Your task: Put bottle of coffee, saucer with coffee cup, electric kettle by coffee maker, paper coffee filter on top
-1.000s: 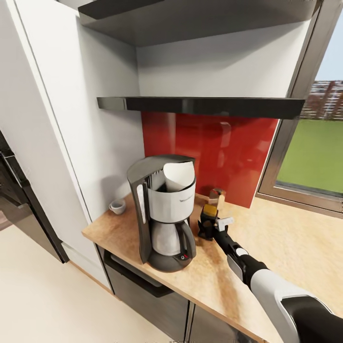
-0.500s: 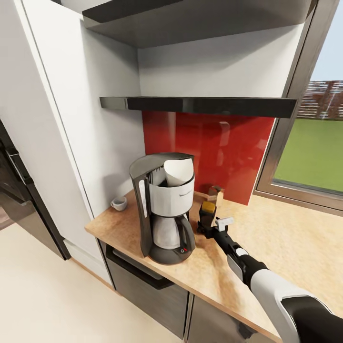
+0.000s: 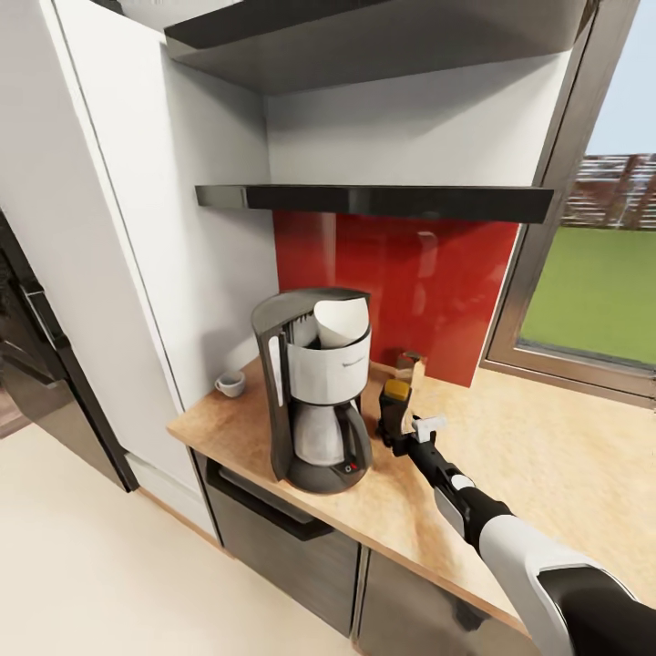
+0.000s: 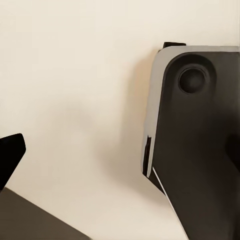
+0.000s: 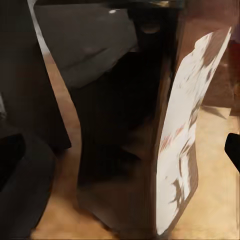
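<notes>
The black coffee maker stands on the light wood kitchen countertop with a white paper coffee filter sticking out of its top. Just right of it stands the bottle of coffee, dark with a yellow cap. My right gripper is open around its lower part. In the right wrist view the bottle is very close, white label facing out. The small white coffee cup sits at the counter's back left by the wall. My left gripper hangs over pale floor, one dark fingertip at the picture's edge.
A small tan block stands behind the bottle against the red backsplash. A dark shelf runs above the counter. A window is at the right, a dark appliance at the far left, glossy grey cabinets below.
The whole head picture has shifted and the scene looks slightly farther, so the camera moved. The bottle and right gripper stay beside the coffee maker.
</notes>
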### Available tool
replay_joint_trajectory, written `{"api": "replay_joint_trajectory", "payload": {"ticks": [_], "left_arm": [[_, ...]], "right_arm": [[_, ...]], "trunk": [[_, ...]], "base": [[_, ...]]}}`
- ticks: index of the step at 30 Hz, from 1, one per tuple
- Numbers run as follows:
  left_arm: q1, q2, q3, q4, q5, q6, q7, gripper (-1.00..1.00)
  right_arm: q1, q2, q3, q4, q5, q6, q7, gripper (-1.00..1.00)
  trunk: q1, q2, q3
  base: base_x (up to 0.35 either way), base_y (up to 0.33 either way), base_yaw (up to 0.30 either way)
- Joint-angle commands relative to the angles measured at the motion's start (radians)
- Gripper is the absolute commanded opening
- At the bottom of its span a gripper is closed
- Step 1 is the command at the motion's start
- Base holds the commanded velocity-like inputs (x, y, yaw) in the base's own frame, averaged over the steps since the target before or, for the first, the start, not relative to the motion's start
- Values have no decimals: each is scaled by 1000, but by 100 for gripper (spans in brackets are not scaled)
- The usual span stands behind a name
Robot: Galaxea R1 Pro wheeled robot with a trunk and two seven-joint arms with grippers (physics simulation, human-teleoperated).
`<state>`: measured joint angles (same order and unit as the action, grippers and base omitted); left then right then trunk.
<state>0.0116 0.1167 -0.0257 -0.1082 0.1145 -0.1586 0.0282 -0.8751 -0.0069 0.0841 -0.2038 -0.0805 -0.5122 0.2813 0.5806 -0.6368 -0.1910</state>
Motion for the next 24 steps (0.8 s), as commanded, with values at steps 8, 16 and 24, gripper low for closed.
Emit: {"api": "replay_joint_trajectory", "payload": {"ticks": [8, 16, 24], "left_arm": [[1, 1, -2, -2, 10, -1, 1, 100], [1, 1, -2, -2, 10, -1, 1, 100], [1, 1, -1, -3, 10, -1, 1, 100]], "right_arm": [[-1, -1, 8, 1, -9, -3, 2, 100], [-1, -1, 8, 1, -9, -3, 2, 100], [-1, 0, 8, 1, -9, -3, 2, 100]], "trunk": [[0, -1, -1], [0, -1, -1], [0, -1, -1]], "base": [[-324, 0, 0], [-336, 0, 0], [-336, 1, 0]]}}
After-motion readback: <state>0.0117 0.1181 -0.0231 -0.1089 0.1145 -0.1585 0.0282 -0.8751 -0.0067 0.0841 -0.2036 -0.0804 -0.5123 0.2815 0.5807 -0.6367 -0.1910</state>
